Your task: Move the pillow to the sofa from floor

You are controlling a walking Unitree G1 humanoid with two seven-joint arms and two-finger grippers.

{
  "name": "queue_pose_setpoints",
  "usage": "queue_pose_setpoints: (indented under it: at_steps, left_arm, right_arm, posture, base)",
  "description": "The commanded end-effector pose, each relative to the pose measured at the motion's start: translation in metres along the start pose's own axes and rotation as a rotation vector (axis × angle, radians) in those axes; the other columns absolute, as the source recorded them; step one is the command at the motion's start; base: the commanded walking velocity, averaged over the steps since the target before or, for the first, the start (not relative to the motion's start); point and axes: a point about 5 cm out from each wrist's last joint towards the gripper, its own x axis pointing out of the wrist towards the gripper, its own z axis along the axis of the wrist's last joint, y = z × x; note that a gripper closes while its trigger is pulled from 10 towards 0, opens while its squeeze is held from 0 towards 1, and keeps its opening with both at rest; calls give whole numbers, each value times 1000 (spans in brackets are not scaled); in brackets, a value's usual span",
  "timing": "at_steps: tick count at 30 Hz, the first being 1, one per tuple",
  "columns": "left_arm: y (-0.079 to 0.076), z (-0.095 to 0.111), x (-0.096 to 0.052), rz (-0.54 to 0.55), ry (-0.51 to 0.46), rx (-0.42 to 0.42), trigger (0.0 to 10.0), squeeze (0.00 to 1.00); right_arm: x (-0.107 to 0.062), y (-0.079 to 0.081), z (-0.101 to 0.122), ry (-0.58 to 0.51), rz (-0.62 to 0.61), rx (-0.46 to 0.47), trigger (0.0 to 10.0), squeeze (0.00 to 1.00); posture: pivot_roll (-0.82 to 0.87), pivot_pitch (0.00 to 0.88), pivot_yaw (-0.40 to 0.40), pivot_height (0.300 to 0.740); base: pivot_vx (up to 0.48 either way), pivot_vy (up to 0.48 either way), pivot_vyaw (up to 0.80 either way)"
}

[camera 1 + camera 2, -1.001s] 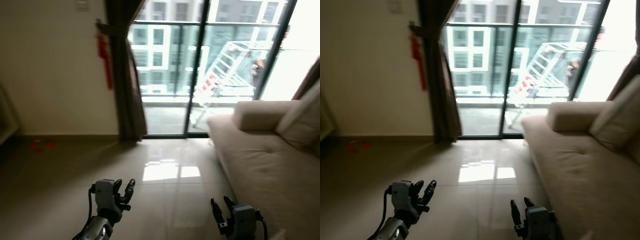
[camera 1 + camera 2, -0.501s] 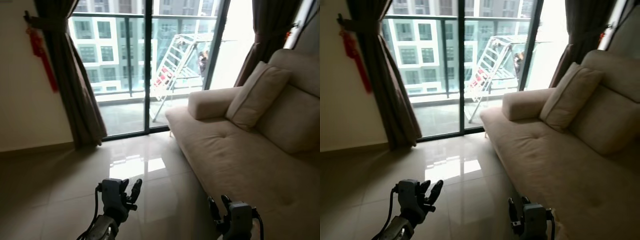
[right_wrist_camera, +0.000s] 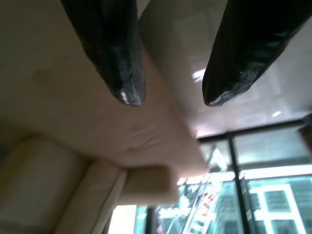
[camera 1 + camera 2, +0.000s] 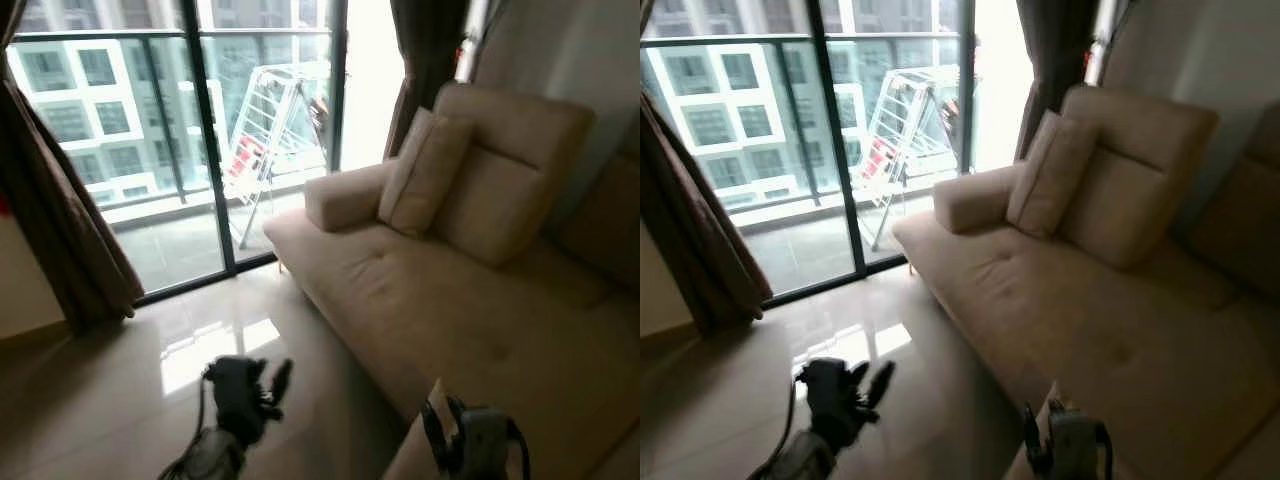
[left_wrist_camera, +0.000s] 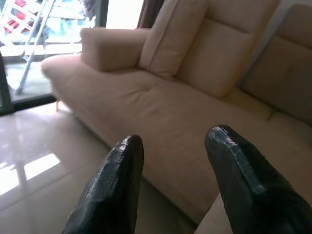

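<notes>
the beige sofa point(image 4: 440, 300) takes up the robot's right side, running from its rounded armrest point(image 4: 345, 197) near the balcony glass door point(image 4: 190, 130) back toward the robot, with one pillow point(image 4: 425, 170) already propped upright against the backrest beside that armrest. the tiled floor point(image 4: 120, 400) lies open on the left, glossy with reflected daylight, and a dark curtain point(image 4: 60, 230) hangs at its far edge. a pale, cushion-like corner point(image 4: 410, 455) pokes into the head views at the very bottom, just beside the right gripper; it may be the floor pillow the task means, but too little of it shows to be sure, and no other pillow can be made out on the floor. if that is the one, it lies down and to the right, nearer the right arm, and its long axis cannot be read. the left gripper point(image 4: 262, 385) hangs low over the tiles with its fingers point(image 5: 114, 190) spread apart and nothing between them, pointed at the seat front. the right gripper point(image 4: 440, 440) hangs at the sofa's near edge, fingers point(image 3: 109, 53) likewise parted and empty, looking along the seat cushion toward the armrest.
</notes>
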Motion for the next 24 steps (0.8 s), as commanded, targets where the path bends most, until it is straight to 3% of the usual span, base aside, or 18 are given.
queue_pose_setpoints:
  at_steps: [1,7,19,24]
  left_arm:
    - [6,-6,-5,25,32,-6,10000,0]
    - [4,-5,-4,19,35,-11,10000,0]
    - [-1,-6,-3,13,35,-26,10000,0]
    - [-3,-6,-2,6,35,-33,10000,0]
  right_arm:
    - [-4,4,-5,24,6,11,10000,0]
    - [-3,4,-7,30,6,12,10000,0]
    - [-2,3,-8,35,14,3,10000,0]
    - [-2,3,-9,37,9,3,10000,0]
  posture:
    - [8,0,7,740]
    - [9,0,5,740]
    - [-3,0,-4,740]
    - [-5,0,-3,740]
  base:
    - [0,0,-800]
    - [0,0,0]
    - [0,50,-800]
    - [0,391,-800]
